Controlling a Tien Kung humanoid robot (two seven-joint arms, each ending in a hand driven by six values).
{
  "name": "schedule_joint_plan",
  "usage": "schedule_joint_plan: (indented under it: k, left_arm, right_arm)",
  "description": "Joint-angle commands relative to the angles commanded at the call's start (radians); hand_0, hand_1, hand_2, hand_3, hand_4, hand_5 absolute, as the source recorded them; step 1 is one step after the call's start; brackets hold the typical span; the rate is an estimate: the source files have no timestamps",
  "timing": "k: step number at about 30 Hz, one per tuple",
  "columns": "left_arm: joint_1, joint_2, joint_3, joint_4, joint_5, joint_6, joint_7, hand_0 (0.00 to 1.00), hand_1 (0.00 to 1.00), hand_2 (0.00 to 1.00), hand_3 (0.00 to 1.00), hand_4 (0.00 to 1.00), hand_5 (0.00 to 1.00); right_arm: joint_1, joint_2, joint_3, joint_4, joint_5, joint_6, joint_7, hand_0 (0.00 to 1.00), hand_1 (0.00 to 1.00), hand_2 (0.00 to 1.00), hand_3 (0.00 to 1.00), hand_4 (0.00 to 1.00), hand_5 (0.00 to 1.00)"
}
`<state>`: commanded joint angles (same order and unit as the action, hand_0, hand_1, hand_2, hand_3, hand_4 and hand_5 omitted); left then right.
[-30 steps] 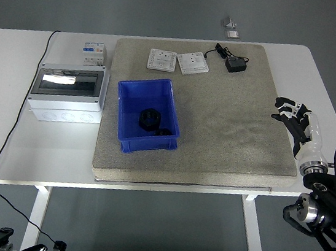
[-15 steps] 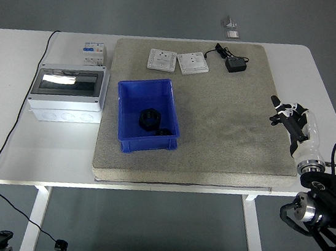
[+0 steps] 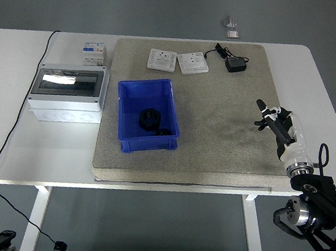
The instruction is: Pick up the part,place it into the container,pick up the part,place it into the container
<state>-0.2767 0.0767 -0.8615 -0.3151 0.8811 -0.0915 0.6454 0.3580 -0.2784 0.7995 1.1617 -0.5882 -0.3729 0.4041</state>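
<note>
— Head view first: where do we have room?
— We see our right hand (image 3: pixel 275 122) at right of frame, over the grey mat (image 3: pixel 228 139) near its right edge, fingers nearly closed, holding nothing. Bare mat lies between it and the blue container (image 3: pixel 131 96).
— And the parts?
— Black parts (image 3: pixel 150 119) sit inside the container, left of centre on the grey mat; we cannot tell their long axis.

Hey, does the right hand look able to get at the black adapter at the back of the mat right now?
Probably yes. The right hand hovers nearly closed over the mat's right side, and only bare mat lies between it and the black adapter.
</note>
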Motion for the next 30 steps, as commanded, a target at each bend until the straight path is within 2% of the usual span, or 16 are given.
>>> schedule_joint_plan:
  k: [1, 6, 7, 12, 13, 18, 19, 24, 25, 30]
  left_arm:
    - [0.000, 0.000, -0.002, 0.000, 0.002, 0.000, 0.000, 0.697, 0.667, 0.680, 0.666, 0.742, 0.725]
    - [0.001, -0.001, -0.009, -0.002, 0.008, 0.002, 0.000, 0.697, 0.667, 0.680, 0.666, 0.742, 0.725]
    - [0.001, -0.001, -0.009, -0.002, 0.007, 0.003, 0.000, 0.700, 0.670, 0.679, 0.664, 0.741, 0.726]
    - [0.000, -0.001, -0.007, -0.003, 0.005, 0.006, 0.000, 0.700, 0.670, 0.679, 0.664, 0.741, 0.726]
    - [0.000, -0.001, -0.006, -0.003, 0.004, 0.006, 0.000, 0.701, 0.673, 0.680, 0.671, 0.746, 0.735]
    - [-0.001, -0.002, -0.003, -0.003, 0.002, 0.010, 0.000, 0.701, 0.673, 0.680, 0.671, 0.746, 0.735]
    - [-0.001, -0.002, -0.003, -0.003, 0.002, 0.011, 0.000, 0.702, 0.669, 0.680, 0.678, 0.760, 0.748]
    - [-0.001, -0.003, -0.005, -0.003, 0.008, 0.013, 0.000, 0.702, 0.669, 0.680, 0.678, 0.760, 0.748]
    - [-0.002, -0.003, -0.005, -0.003, 0.010, 0.013, 0.000, 0.703, 0.672, 0.678, 0.676, 0.762, 0.747]
    - [-0.006, -0.005, 0.008, 0.002, -0.004, 0.028, 0.000, 0.703, 0.672, 0.678, 0.676, 0.762, 0.747]
  right_arm:
    - [0.000, 0.001, -0.001, 0.001, 0.000, 0.003, -0.002, 0.478, 0.172, 0.206, 0.224, 0.998, 0.663]
    - [0.000, 0.002, -0.006, 0.006, -0.003, 0.024, -0.009, 0.478, 0.172, 0.206, 0.224, 0.998, 0.663]
    - [0.000, 0.003, -0.007, 0.007, -0.003, 0.027, -0.009, 0.337, 0.157, 0.192, 0.209, 0.997, 0.731]
    - [0.002, 0.003, -0.013, 0.008, -0.001, 0.035, -0.010, 0.337, 0.157, 0.192, 0.209, 0.997, 0.731]
    - [0.003, 0.003, -0.015, 0.007, 0.000, 0.037, -0.011, 0.234, 0.142, 0.196, 0.217, 0.996, 0.741]
    - [0.004, 0.002, -0.027, 0.006, -0.014, 0.048, -0.012, 0.234, 0.142, 0.196, 0.217, 0.996, 0.741]
    - [0.004, 0.002, -0.029, 0.006, -0.021, 0.051, -0.013, 0.134, 0.163, 0.289, 0.303, 0.998, 0.756]
    - [0.007, -0.002, -0.037, 0.015, -0.079, 0.067, -0.030, 0.134, 0.163, 0.289, 0.303, 0.998, 0.756]
    - [0.008, -0.003, -0.038, 0.016, -0.087, 0.069, -0.033, 0.089, 0.216, 0.616, 0.539, 0.998, 0.813]
    - [0.007, -0.007, -0.039, 0.022, -0.103, 0.072, -0.034, 0.089, 0.216, 0.616, 0.539, 0.998, 0.813]
